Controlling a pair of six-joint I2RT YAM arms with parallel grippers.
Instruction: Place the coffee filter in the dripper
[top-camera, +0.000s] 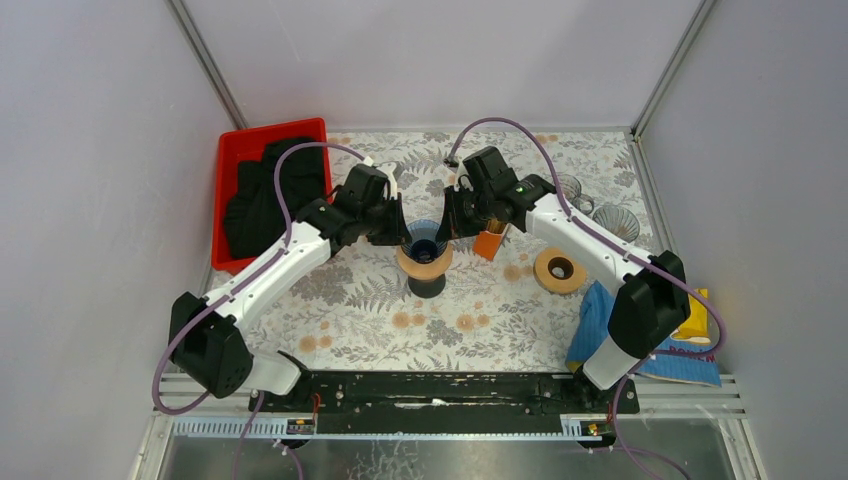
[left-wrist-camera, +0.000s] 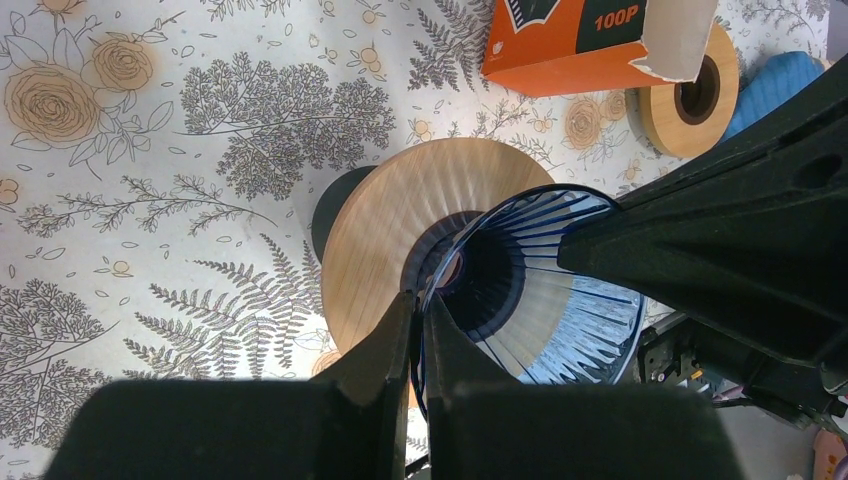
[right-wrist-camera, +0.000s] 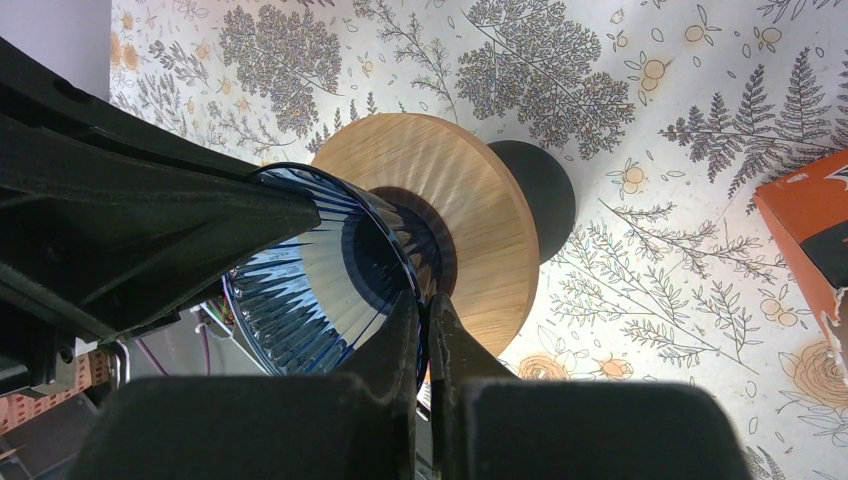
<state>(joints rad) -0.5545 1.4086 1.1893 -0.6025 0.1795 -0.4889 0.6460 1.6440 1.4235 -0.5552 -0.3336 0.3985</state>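
A blue ribbed glass dripper (top-camera: 424, 243) stands on a wooden ring (top-camera: 424, 267) over a black base. My left gripper (top-camera: 405, 238) is shut on the dripper's left rim and my right gripper (top-camera: 447, 228) is shut on its right rim. In the left wrist view my gripper (left-wrist-camera: 420, 305) pinches the glass wall of the dripper (left-wrist-camera: 590, 335). In the right wrist view my gripper (right-wrist-camera: 425, 305) pinches the dripper (right-wrist-camera: 300, 290) the same way. An orange filter box (top-camera: 489, 243) marked 100P lies just right of the dripper, its flap open (left-wrist-camera: 580, 40). No loose paper filter shows.
A second wooden ring (top-camera: 559, 270) lies to the right. A clear glass dripper and a clear glass vessel with a handle stand at the back right. A red bin (top-camera: 240, 150) with black cloth is at the back left. A blue cloth (top-camera: 600, 320) and a yellow packet (top-camera: 698, 315) lie front right.
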